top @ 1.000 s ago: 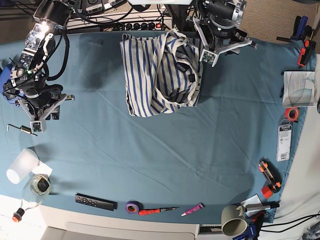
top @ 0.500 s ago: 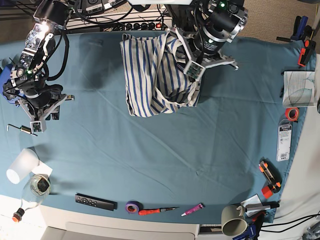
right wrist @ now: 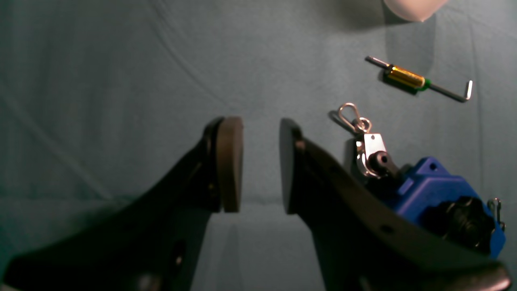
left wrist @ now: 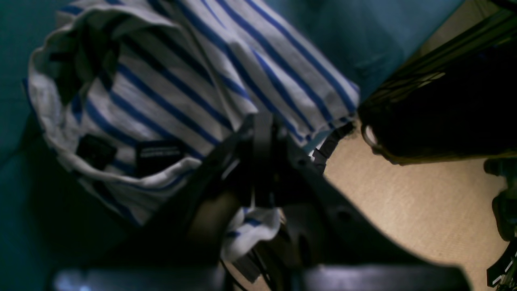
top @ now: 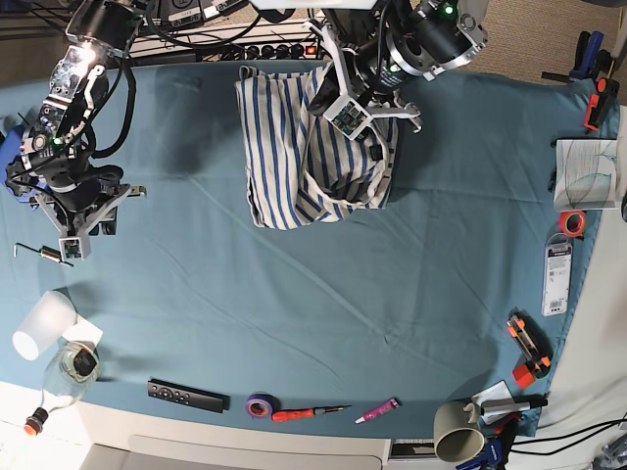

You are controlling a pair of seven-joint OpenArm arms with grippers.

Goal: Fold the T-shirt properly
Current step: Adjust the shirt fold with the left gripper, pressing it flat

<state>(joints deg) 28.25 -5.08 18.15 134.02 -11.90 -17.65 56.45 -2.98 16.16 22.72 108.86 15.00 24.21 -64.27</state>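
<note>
Two arms in my view: the left gripper (top: 343, 98) is shut and empty, well above the striped T-shirt (top: 294, 157), bunched at the table's (top: 294, 313) far edge, while the right gripper (right wrist: 260, 161) hangs half open and empty over bare cloth.

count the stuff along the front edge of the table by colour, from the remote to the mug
black: 1, remote
purple: 1, tape roll
red: 1, screwdriver
pink: 1, marker
greenish-grey: 1, mug
total: 5
</note>
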